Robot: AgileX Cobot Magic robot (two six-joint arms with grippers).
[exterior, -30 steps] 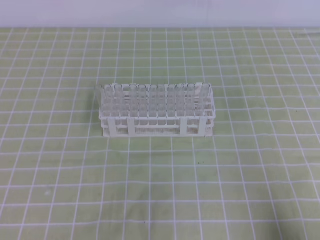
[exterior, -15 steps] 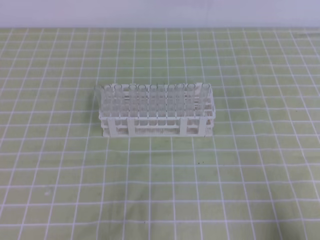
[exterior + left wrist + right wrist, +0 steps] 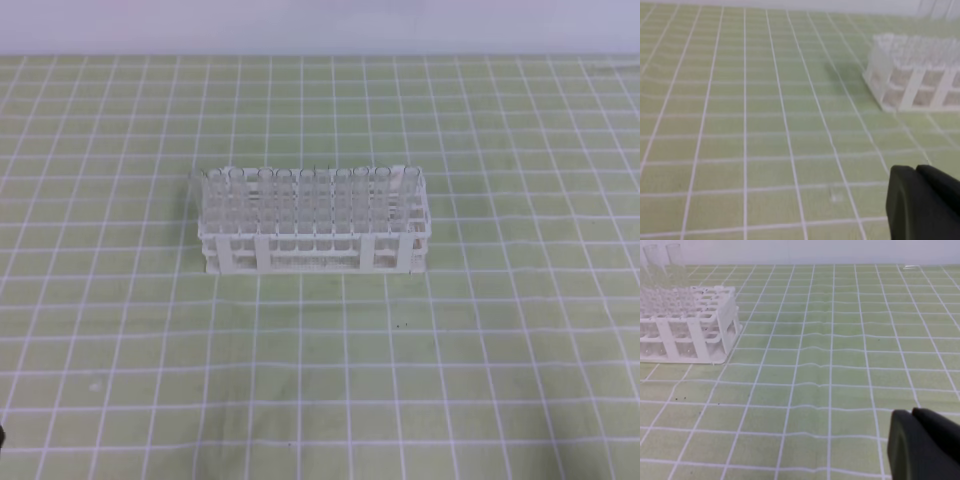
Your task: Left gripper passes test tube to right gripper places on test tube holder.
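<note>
The white test tube holder (image 3: 312, 252) stands at the middle of the green grid mat, with several clear test tubes (image 3: 300, 195) upright in it. Which of them is the task's test tube I cannot tell; none lies apart. In the left wrist view the left gripper (image 3: 916, 170) is a black block at the lower right, its fingers together and holding nothing, and the holder (image 3: 912, 95) is far ahead to the right. The right gripper (image 3: 913, 413) looks the same in its own view, with the holder (image 3: 690, 335) off to the left. Neither claw shows in the high view.
A green mat with white grid lines (image 3: 450, 380) covers the table up to a pale wall at the back. A dark sliver (image 3: 2, 436) shows at the lower left edge of the high view.
A small dark sliver has appeared at the lower left edge of the high view. The holder and its tubes have not moved.
</note>
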